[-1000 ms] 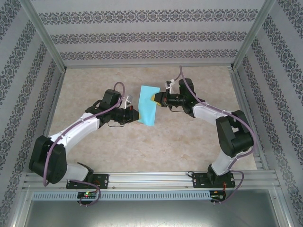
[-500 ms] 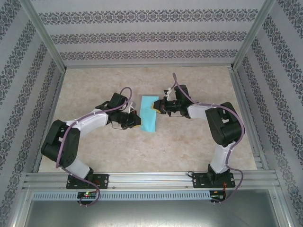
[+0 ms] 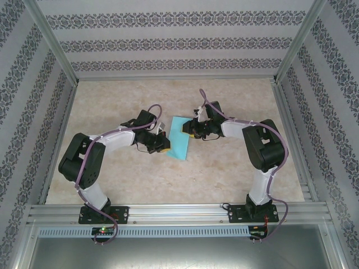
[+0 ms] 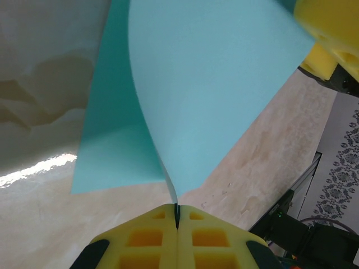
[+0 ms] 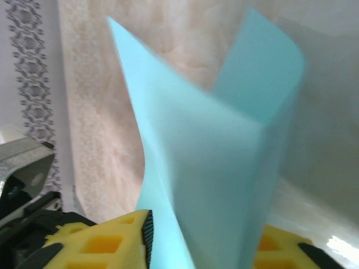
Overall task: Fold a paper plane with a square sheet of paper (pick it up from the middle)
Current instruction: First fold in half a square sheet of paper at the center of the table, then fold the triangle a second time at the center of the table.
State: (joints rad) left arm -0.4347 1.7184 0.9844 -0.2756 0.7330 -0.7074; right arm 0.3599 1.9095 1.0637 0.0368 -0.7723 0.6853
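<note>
Early stage: square sheet of paper [image 3: 180, 142] bent double, pinched by closed left gripper [image 3: 164, 147] at 8 o'clock, right gripper [image 3: 192, 133] parted at 2 o'clock; sharp creases apparently all ahead.

The square sheet of paper [image 3: 180, 138] sits at the middle of the table [image 3: 224, 174] — turquoise-blue, folded double, one flap bowed.
</note>
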